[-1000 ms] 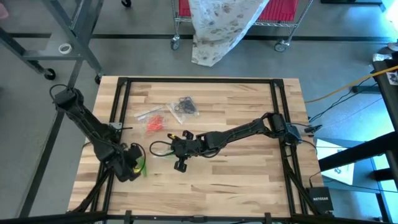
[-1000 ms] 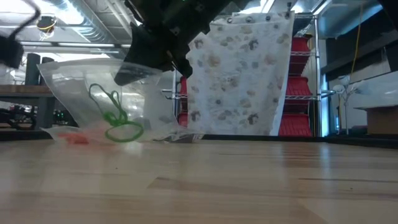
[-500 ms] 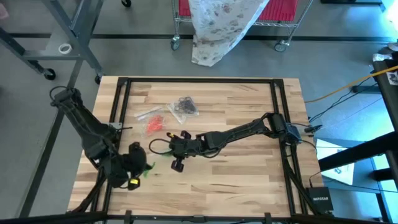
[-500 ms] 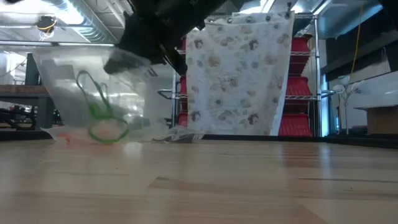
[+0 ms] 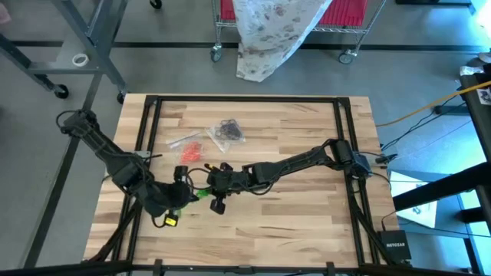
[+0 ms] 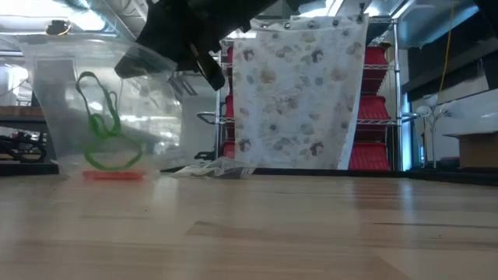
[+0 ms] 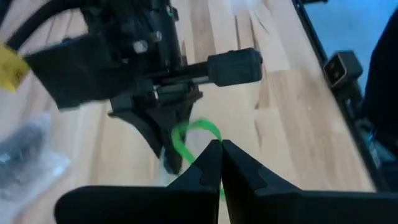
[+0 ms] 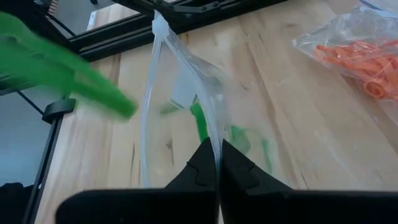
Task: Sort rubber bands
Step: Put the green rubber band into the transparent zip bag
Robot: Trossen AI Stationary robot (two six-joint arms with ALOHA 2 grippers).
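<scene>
My right gripper (image 8: 217, 152) is shut on a clear plastic bag (image 6: 109, 101) that holds green rubber bands (image 6: 101, 136); it sits near the table's middle (image 5: 209, 185). My left gripper (image 7: 221, 152) is shut on one green rubber band (image 7: 194, 134) and hovers just left of the bag's mouth (image 5: 193, 196). A bag of orange-red bands (image 5: 192, 152) and a bag of black bands (image 5: 228, 130) lie flat on the table farther back. My left gripper pinches the green band (image 7: 186, 146) between its two fingertips, slanting down from the table's left. The band's loop (image 7: 205, 129) sticks out past the tips, clear of the table. My right gripper pinches the clear bag's upper edge (image 8: 211, 134) between its two fingers, slanting down from the table's right. The bag hangs below them with its bottom (image 6: 109, 167) on the table and its mouth gaping.
A black metal frame (image 5: 245, 100) runs around the wooden tabletop. Bare wood lies toward the near edge and the right. Beyond the far edge stand a wire cart with red bins (image 6: 373, 101) and a patterned cloth (image 6: 299, 93).
My left gripper has risen from the table near the front left, rolled about its own line, and gone right toward the bag's mouth, carrying the green band clear of the table. The bag has swung a little in my right gripper's hold.
</scene>
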